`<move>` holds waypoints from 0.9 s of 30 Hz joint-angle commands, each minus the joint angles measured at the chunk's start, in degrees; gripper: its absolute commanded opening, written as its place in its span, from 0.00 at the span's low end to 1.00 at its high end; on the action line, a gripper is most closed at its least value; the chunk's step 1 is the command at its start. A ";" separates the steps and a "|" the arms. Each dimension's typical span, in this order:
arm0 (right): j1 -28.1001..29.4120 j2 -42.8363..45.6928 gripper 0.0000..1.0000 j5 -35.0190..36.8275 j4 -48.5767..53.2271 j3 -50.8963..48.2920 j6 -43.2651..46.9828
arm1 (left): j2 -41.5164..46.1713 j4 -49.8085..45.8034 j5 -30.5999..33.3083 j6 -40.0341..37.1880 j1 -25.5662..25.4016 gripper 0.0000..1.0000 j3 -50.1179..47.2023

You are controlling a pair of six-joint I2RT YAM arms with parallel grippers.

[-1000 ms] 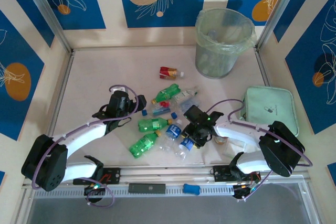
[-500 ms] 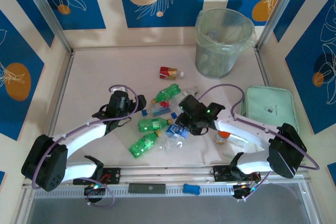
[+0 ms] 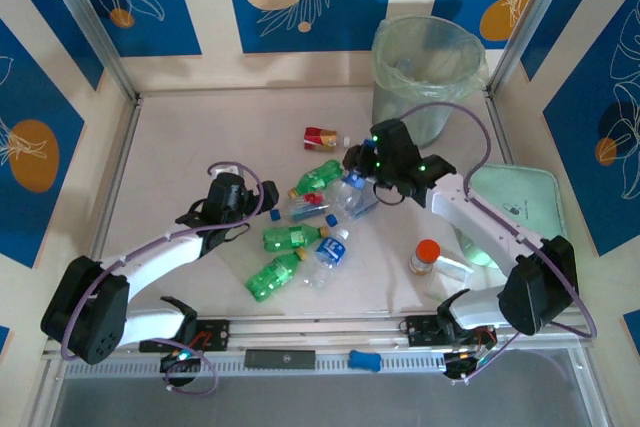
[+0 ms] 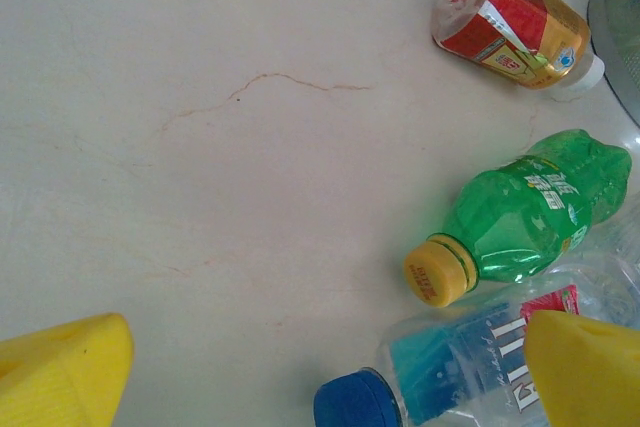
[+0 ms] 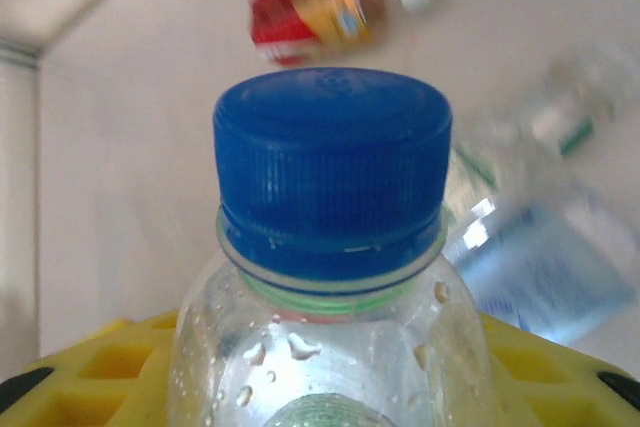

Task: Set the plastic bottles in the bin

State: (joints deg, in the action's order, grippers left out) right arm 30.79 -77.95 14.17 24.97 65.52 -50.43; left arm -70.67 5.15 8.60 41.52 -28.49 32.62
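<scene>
**Right jaws pinch a blue-capped bottle; left jaws spread**

Nearest my bases, a crumpled green bottle (image 3: 272, 277) lies on the table (image 3: 190, 147), with the orange-capped container (image 3: 425, 257) off to its right. My left gripper (image 3: 258, 210) is over the table with its yellow fingers (image 4: 60, 372) spread wide. Just ahead of it lie a blue-labelled clear bottle (image 4: 450, 367) and a yellow-capped green bottle (image 4: 530, 212). Farther out, my right gripper (image 3: 372, 162) is pinching a clear blue-capped bottle (image 5: 330, 277) between its yellow pads. Beyond lies the red-and-gold bottle (image 3: 322, 139), and the bag-lined bin (image 3: 425, 82) stands at the far right.
</scene>
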 commanded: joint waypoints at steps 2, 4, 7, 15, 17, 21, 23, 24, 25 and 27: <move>-4.06 -2.62 0.49 -3.80 -7.87 6.89 7.35 | -0.07 0.65 -1.19 -0.73 0.80 1.00 1.38; -6.22 -4.25 0.49 -4.95 -8.94 9.82 9.01 | -0.01 0.74 -1.54 -0.74 0.80 1.00 1.46; -9.91 -7.54 0.49 -6.83 -9.55 15.83 11.46 | 0.03 0.65 -2.08 -0.80 0.81 1.00 1.48; -20.70 -20.16 0.49 -11.17 -1.30 41.33 14.70 | 1.14 -0.81 -3.62 -1.09 0.76 1.00 1.10; -22.53 -23.18 0.49 -9.80 0.21 46.71 16.26 | 1.67 -1.43 -3.68 -1.26 0.80 1.00 1.04; -26.01 -29.31 0.49 -6.55 4.13 56.69 17.32 | 2.81 -3.38 -3.77 -2.09 0.80 1.00 1.30; -27.60 -32.14 0.49 -5.85 5.73 60.68 17.21 | 3.30 -4.18 -3.66 -2.51 0.80 1.00 1.39; -28.32 -33.69 0.49 -5.58 6.68 62.77 17.08 | 3.54 -4.56 -3.59 -2.64 0.80 1.00 1.45; -28.87 -34.96 0.49 -5.37 7.53 64.41 16.99 | 3.72 -4.82 -3.54 -2.82 0.80 1.00 1.48; -29.84 -37.62 0.49 -5.13 9.48 67.91 16.94 | 3.88 -5.09 -3.59 -2.93 0.75 1.00 1.63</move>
State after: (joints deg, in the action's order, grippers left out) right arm 1.96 -112.79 7.60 29.47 129.45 -34.65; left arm -67.96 2.00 5.80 40.01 -28.34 32.62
